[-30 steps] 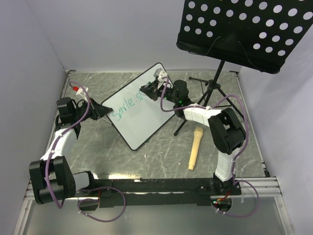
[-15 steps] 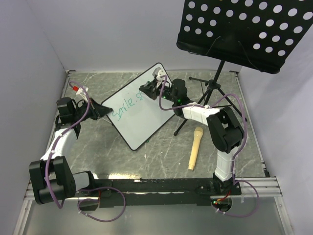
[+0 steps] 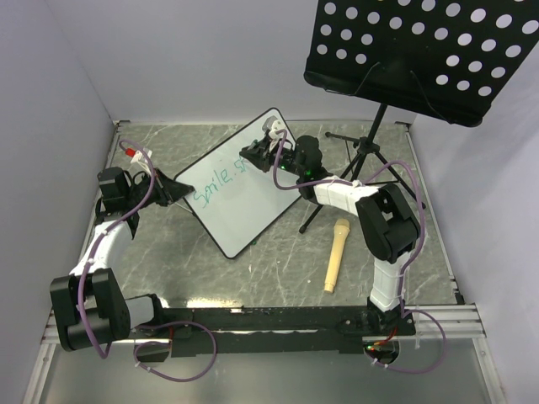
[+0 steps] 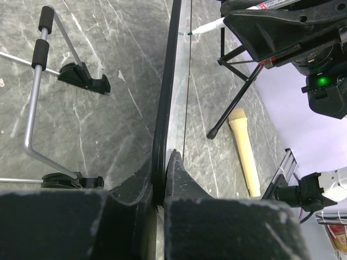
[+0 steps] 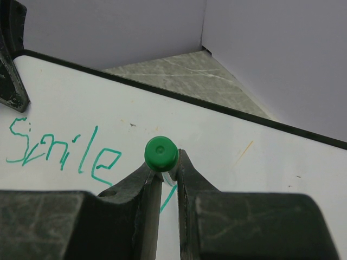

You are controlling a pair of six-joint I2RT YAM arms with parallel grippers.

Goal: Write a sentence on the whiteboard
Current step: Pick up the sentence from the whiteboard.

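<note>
1 whiteboard [image 3: 244, 202] we see propped left of centre on marble table [image 3: 253, 269], between both grippers. Left gripper [image 4: 164, 162] clamped on board's black edge. Right gripper [image 5: 165, 173] pinches green marker [image 5: 161, 153], tip at board face; contact we cannot confirm. Teal sentence [image 5: 59, 149] reads "Smile" plus further strokes.

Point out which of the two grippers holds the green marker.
The right gripper: its jaws pinch the green-capped marker over the whiteboard. The left gripper clamps the whiteboard's black edge instead.
</note>
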